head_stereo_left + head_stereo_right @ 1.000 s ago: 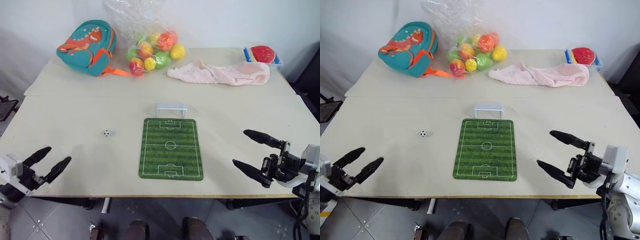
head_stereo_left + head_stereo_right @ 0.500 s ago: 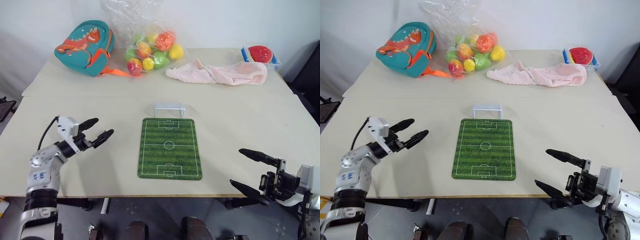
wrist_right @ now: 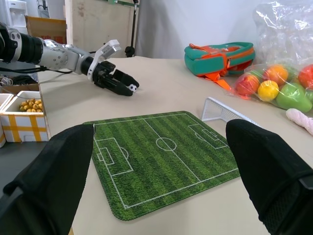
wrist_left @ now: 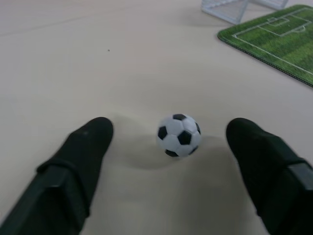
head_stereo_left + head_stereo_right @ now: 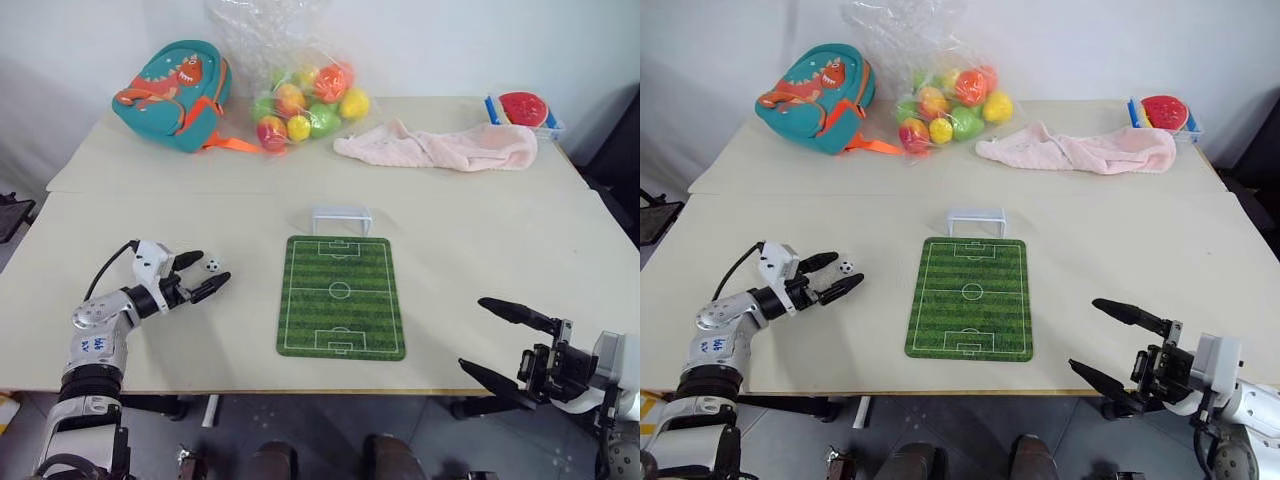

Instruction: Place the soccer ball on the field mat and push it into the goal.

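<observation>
Left gripper (image 5: 200,275) of mine lies low on the table (image 5: 480,250), fingers spread on either side of the soccer ball (image 4: 179,135) without touching it, set to pinch it for the field mat (image 5: 341,297) just beside it, where the goal (image 5: 341,218) waits at the far edge. Farther right, my right gripper (image 5: 500,342) hangs spread and empty off the near edge, leaving the mat free. Across the pale tabletop's back, by a white wall, sit a backpack (image 5: 176,92), a bag of toy fruit (image 5: 305,95) and a pink towel (image 5: 440,146).

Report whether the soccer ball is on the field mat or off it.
Off it. The soccer ball rests on the bare table between the left end effector's open fingers, well clear of the field mat.
</observation>
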Robot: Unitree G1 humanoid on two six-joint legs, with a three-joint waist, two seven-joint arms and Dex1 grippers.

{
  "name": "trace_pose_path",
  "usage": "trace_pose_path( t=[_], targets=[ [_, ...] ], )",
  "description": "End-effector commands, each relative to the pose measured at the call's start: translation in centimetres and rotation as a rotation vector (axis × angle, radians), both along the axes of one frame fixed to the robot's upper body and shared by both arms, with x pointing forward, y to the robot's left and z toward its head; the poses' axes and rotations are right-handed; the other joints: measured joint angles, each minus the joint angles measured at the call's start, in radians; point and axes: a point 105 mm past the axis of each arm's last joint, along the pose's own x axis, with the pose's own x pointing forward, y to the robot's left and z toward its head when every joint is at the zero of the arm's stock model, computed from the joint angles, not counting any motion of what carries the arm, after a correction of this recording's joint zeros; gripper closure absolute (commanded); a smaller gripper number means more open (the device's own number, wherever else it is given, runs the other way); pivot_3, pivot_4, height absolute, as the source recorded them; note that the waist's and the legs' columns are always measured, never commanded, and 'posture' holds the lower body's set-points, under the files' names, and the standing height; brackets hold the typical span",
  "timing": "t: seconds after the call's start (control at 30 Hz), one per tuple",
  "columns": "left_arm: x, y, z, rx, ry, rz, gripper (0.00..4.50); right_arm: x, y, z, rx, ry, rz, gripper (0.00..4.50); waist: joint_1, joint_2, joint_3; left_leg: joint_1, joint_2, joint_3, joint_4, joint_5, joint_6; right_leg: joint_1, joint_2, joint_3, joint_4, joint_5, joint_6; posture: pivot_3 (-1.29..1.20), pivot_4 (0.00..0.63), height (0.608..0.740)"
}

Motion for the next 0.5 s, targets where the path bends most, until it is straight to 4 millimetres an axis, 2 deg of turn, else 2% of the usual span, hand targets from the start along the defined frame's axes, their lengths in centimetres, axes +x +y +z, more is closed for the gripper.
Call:
trace_pose_path(
  t=[0.03,0.27,0.43,0.5],
  targets=[
    [0.0,-0.4,-0.5,-0.03,0.007,-0.001,1.46,0.1,0.1,0.3,0.006,-0.023,-0.003,0.0,0.004,0.0,0.0,0.0,0.0,0.0,0.0,0.0,0.0,0.0,0.0,0.0,0.0,0.0,0.0,0.0,0.15,0.74],
    [-0.4,0.2,-1.3,-0.01,0.02,0.022,3.62,0.2,0.5,0.2,0.012,-0.014,-0.003,0.0,0.01,0.0,0.0,0.0,0.0,0.0,0.0,0.0,0.0,0.0,0.0,0.0,0.0,0.0,0.0,0.0,0.15,0.74],
    [-1.2,-0.9,1.4,-0.071,-0.078,-0.097,3.64,0.3,0.0,0.3,-0.001,-0.012,-0.015,0.0,0.008,0.0,0.0,0.0,0.0,0.0,0.0,0.0,0.0,0.0,0.0,0.0,0.0,0.0,0.0,0.0,0.15,0.74],
    [-1.9,-2.6,3.1,-0.053,-0.105,-0.237,3.64,0.0,-0.7,0.8,-0.018,0.002,-0.007,0.0,0.008,0.0,0.0,0.0,0.0,0.0,0.0,0.0,0.0,0.0,0.0,0.0,0.0,0.0,0.0,0.0,0.15,0.74]
  ],
)
